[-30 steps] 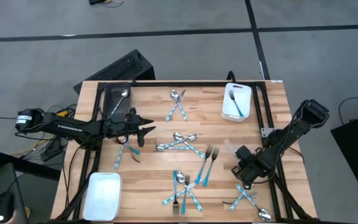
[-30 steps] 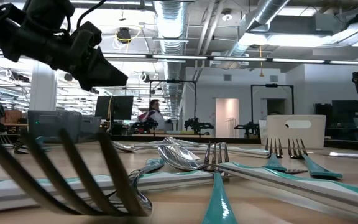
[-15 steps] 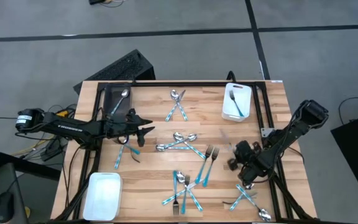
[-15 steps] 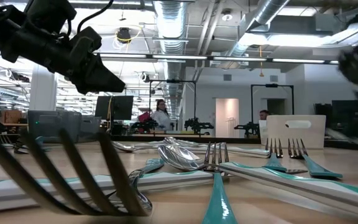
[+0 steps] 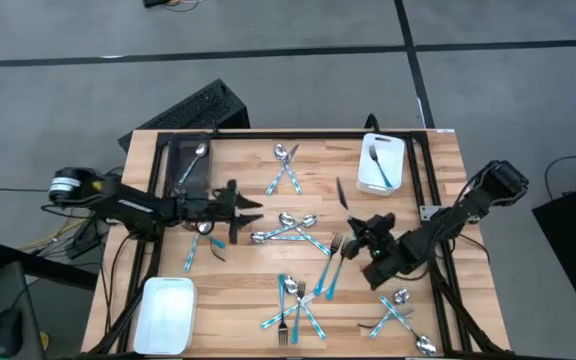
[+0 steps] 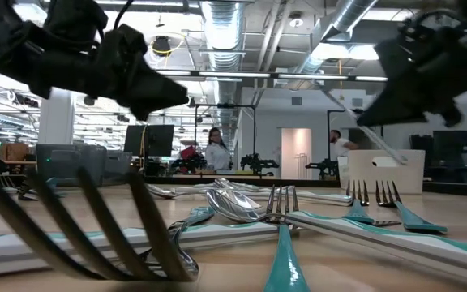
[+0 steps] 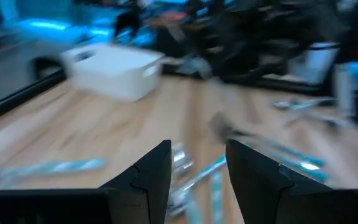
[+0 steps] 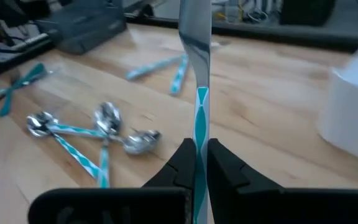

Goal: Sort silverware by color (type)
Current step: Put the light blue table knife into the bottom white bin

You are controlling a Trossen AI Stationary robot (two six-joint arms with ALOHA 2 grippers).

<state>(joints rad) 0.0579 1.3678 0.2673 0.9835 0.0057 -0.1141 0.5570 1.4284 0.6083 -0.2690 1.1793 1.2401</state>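
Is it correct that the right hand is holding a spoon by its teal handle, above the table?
Not quite. The right hand holds a knife, not a spoon: the right wrist view shows a flat, straight blade above the teal handle pinched between its fingers. It is above the table, as you say.

bare wood lies between the spoon cluster (image 5: 286,228) and the white tray (image 5: 380,164), crossed only by the held knife (image 5: 341,193)

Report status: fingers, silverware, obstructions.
Right gripper shut on a knife, lifted over table centre. Left gripper open, empty, hovering near the dark bin. Loose silverware lies below. Nothing blocking.
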